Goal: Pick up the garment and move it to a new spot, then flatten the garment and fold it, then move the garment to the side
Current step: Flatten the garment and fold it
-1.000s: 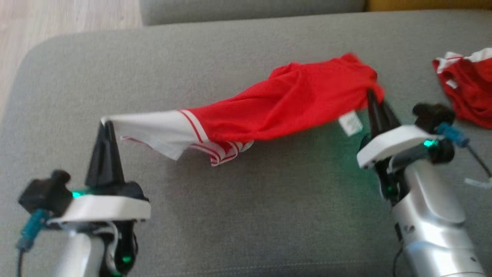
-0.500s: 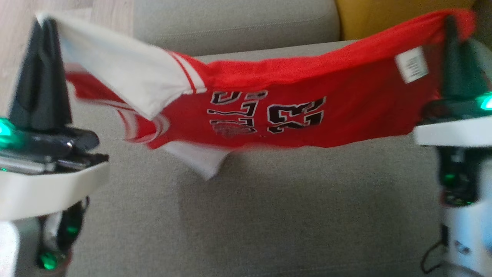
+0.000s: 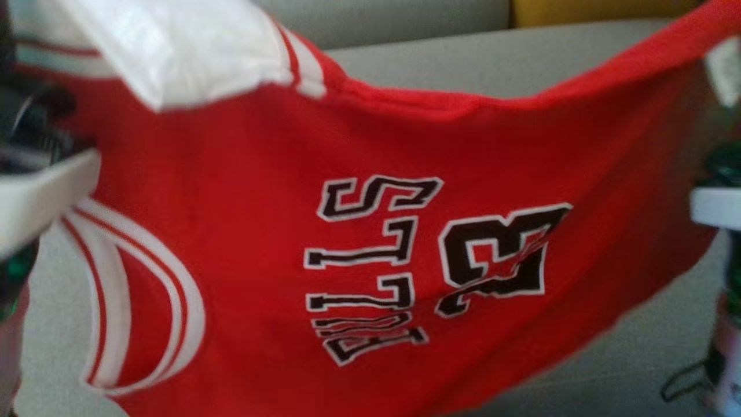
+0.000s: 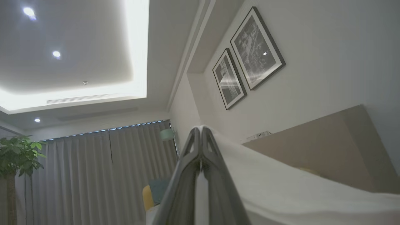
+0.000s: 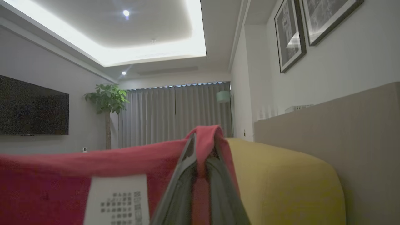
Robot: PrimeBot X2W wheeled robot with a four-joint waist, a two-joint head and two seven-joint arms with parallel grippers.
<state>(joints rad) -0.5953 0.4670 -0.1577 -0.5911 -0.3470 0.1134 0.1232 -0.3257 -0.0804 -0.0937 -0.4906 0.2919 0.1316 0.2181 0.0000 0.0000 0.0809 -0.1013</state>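
**Holding the garment spread between 2 tools**

Left tool (image 4: 200,129): fingers pressed together, clamped on a white corner of the garment (image 3: 370,243). Right tool (image 5: 201,140): fingers together, clamped on a red edge, just beside the sewn care label (image 5: 117,200). The garment hangs in the air between the 2 grips, close under the head camera. Its printed face is toward the camera, the lettering lies sideways, and the top edge sags at the middle.

Handling: the fabric is judged light, thin, limp and somewhat slick. It will drape and swing rather than hold a shape. Take hold at corners or along trim and seams, where doubled cloth gives the fingers more bite. Hold both grips level to avoid bunching.

Beneath and behind lies the grey sofa seat (image 3: 463,69), the likely laying surface. A yellow cushion (image 5: 281,178) sits near the right tool and could catch the edge. A dark cable (image 3: 683,385) loops at lower right. Farther off are framed pictures (image 4: 250,59), curtains (image 5: 175,115) and a plant (image 5: 107,100).
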